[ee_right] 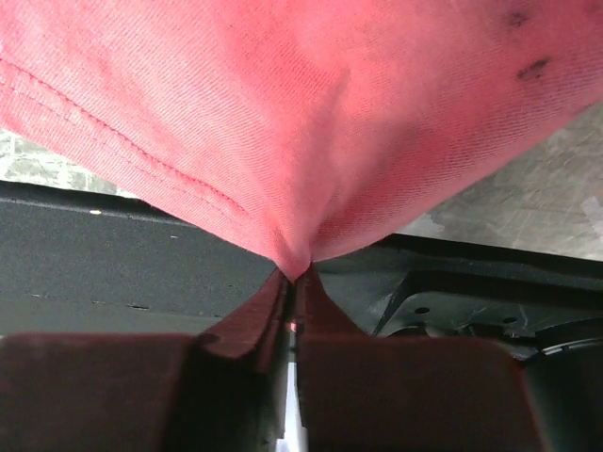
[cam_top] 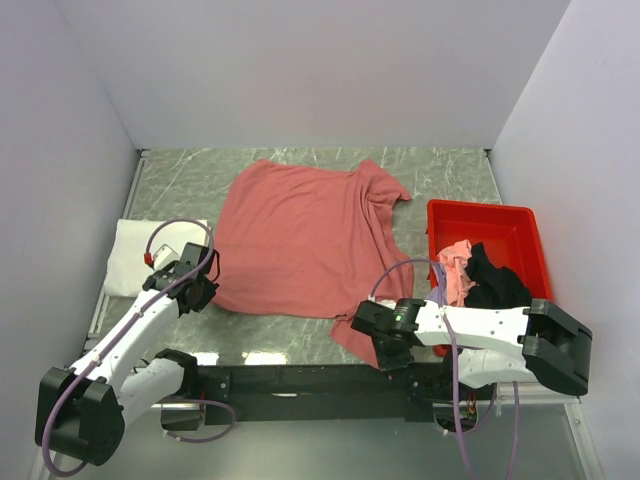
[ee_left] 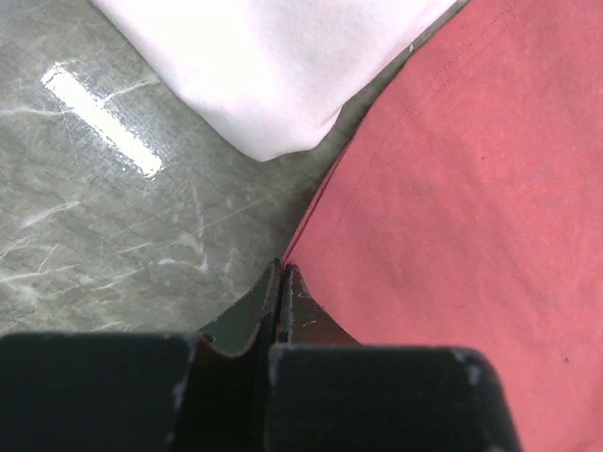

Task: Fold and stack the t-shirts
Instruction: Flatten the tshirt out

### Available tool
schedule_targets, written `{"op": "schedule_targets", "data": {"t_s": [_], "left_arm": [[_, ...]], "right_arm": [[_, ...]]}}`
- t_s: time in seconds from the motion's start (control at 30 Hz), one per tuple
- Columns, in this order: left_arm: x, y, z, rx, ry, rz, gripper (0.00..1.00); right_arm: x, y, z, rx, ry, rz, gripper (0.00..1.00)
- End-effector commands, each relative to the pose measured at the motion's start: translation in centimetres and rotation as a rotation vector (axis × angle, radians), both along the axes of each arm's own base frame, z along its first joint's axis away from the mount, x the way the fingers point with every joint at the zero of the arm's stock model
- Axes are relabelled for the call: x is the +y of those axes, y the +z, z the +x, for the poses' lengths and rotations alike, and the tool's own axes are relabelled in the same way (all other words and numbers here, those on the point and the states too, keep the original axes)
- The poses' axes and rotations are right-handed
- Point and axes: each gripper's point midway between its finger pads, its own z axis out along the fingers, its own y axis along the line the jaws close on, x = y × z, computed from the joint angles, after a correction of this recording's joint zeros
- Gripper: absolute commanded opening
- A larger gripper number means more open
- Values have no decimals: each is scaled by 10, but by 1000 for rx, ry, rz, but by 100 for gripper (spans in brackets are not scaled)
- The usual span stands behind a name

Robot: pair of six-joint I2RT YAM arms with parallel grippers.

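Grey marbled worktop [cam_top: 440, 170], white walls | white tee [cam_top: 135, 255] at left looks folded: one done | dusty red tee [cam_top: 295, 240] spread mid-worktop, unfolded | left jaws pinched tight on its near hem corner, right jaws on its near sleeve | pink tee [cam_top: 457, 262], black tee [cam_top: 497, 283] wait in red tray [cam_top: 480, 207]

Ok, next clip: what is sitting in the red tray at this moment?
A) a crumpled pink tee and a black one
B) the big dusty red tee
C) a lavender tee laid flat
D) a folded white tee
A: the red tray holds a bunched light pink tee and a black tee. The white tee lies folded at the table's left, and the dusty red tee is spread on the table.
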Motion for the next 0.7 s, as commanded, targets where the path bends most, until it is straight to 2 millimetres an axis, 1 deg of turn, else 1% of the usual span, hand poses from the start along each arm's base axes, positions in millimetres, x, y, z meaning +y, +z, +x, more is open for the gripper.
{"op": "schedule_targets", "data": {"t_s": [0.0, 0.03, 0.07, 0.1, 0.13, 0.17, 0.2, 0.23, 0.27, 0.3, 0.33, 0.37, 0.4, 0.43, 0.47, 0.5, 0.53, 0.57, 0.6, 0.63, 0.67], "left_arm": [[-1, 6, 7, -34, -2, -8, 1], [-2, 7, 8, -40, -9, -11, 1], [-3, 9, 10, -49, -17, -15, 1], [-5, 16, 15, -72, -22, -22, 1], [-6, 20, 18, -84, -30, -21, 1], [-8, 25, 23, -101, -39, -28, 1], [-10, 37, 32, -136, -41, -32, 1], [-12, 46, 40, -170, -56, -32, 1], [-13, 53, 47, -191, -57, -29, 1], [-15, 73, 59, -242, -52, -30, 1], [-15, 84, 67, -271, -55, -23, 1], [-15, 90, 75, -277, -51, -16, 1], [-17, 117, 88, -335, -50, -19, 1], [-16, 129, 96, -363, -48, -5, 1], [-17, 138, 104, -378, -45, 0, 1], [-19, 165, 116, -439, -47, -4, 1], [-20, 175, 124, -459, -52, 8, 1], [-20, 187, 129, -483, -54, 9, 1], [-22, 217, 136, -543, -57, 3, 1], [-21, 230, 140, -569, -58, 13, 1], [-18, 243, 143, -594, -49, 28, 1]], "right_arm": [[0, -6, 5, -27, -24, -10, 0], [1, -2, 18, -87, -26, -10, 0], [9, 8, 30, -124, -17, 15, 0], [12, 15, 38, -150, -18, 33, 0], [14, 24, 56, -187, -63, 63, 0], [20, 39, 74, -239, -54, 95, 0], [20, 49, 93, -283, -87, 118, 0], [15, 63, 118, -346, -153, 132, 0], [16, 91, 146, -450, -156, 151, 0], [12, 108, 163, -511, -177, 148, 0], [8, 124, 178, -565, -194, 147, 0], [-1, 158, 205, -665, -229, 144, 0], [-6, 174, 216, -705, -249, 135, 0], [-8, 206, 233, -781, -257, 156, 0], [-20, 221, 245, -821, -298, 148, 0], [-25, 238, 255, -863, -321, 157, 0], [-36, 268, 268, -932, -354, 170, 0], [-43, 284, 274, -968, -372, 175, 0], [-47, 300, 279, -1003, -383, 183, 0], [-52, 332, 283, -1074, -406, 207, 0], [-56, 348, 284, -1115, -396, 203, 0]]}}
